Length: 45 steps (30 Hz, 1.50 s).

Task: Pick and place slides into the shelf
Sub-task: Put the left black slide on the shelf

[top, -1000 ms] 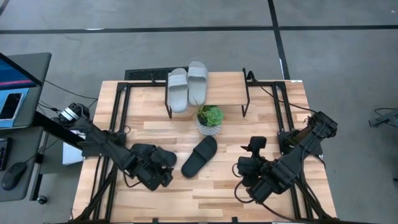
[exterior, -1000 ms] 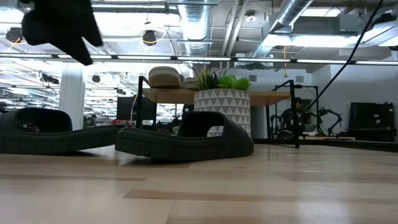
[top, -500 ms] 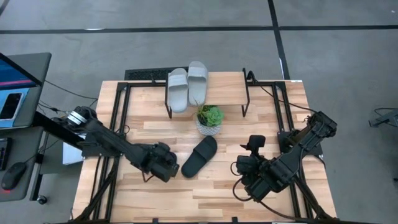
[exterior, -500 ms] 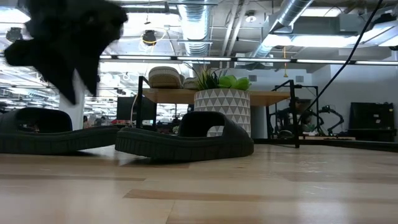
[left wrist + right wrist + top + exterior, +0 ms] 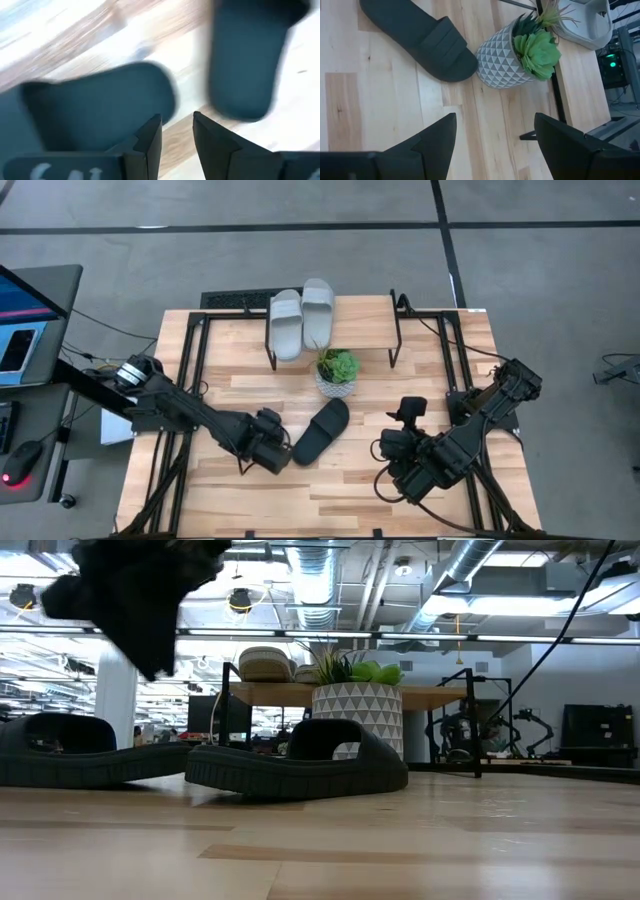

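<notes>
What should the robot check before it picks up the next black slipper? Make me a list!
1. Left gripper over a black slide: ok. In its wrist view a black slide lies just past the fingers.
2. Left gripper holding that slide: not ok. The narrow gap between its fingers shows only bare table.
3. Second black slide out of the way: cannot tell; it lies close beside the left gripper.
4. Room on the shelf: ok. The two grey slides fill only one end.
5. Potted plant standing upright: ok, but it sits between the black slides and the shelf.
6. Right gripper clear: ok, open and empty.
</notes>
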Tool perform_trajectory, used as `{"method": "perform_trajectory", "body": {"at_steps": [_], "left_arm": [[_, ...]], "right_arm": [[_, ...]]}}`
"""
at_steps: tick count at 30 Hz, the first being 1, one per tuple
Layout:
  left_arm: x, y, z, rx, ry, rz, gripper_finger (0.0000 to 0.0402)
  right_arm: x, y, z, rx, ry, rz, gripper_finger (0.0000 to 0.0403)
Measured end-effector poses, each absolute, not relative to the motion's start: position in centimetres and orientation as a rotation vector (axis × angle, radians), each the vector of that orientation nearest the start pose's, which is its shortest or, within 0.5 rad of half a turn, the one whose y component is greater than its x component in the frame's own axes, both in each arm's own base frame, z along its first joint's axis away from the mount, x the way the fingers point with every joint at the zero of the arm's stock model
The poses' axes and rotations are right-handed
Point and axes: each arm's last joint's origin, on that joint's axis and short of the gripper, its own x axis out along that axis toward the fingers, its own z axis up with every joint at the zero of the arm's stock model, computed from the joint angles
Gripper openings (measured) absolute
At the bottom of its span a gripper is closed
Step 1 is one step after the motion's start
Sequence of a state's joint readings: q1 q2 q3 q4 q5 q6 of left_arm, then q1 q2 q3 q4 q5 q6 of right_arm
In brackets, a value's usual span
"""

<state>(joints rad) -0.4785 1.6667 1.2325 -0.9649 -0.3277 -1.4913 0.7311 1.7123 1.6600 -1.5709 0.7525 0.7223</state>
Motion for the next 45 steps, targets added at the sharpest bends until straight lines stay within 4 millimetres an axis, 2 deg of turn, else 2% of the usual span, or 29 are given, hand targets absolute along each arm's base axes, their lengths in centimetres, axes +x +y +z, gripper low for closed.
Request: {"method": "perform_trajectory", "body": {"at_steps": [9, 20, 24, 32, 45], "left_arm": [[29.5, -11.7, 22.6, -0.778, 1.030, 0.757, 0.0100], [30.1, -10.3, 22.6, -0.861, 1.037, 0.798, 0.0161], [30.3, -10.8, 21.8, -0.887, 1.045, 0.827, 0.0172], [31.3, -11.8, 18.2, -0.894, 1.162, 0.876, 0.0167], [31.9, -11.5, 16.0, -0.872, 1.214, 0.940, 0.0164]], "right_arm": [[23.6, 18.7, 32.3, -0.468, 1.087, -0.390, 0.0260], [23.5, 18.8, 32.3, -0.495, 1.092, -0.370, 0.0260], [23.4, 18.9, 32.3, -0.497, 1.091, -0.368, 0.0260], [23.1, 19.3, 32.3, -0.506, 1.086, -0.352, 0.0260], [23.1, 19.3, 32.3, -0.505, 1.089, -0.349, 0.0260]]}}
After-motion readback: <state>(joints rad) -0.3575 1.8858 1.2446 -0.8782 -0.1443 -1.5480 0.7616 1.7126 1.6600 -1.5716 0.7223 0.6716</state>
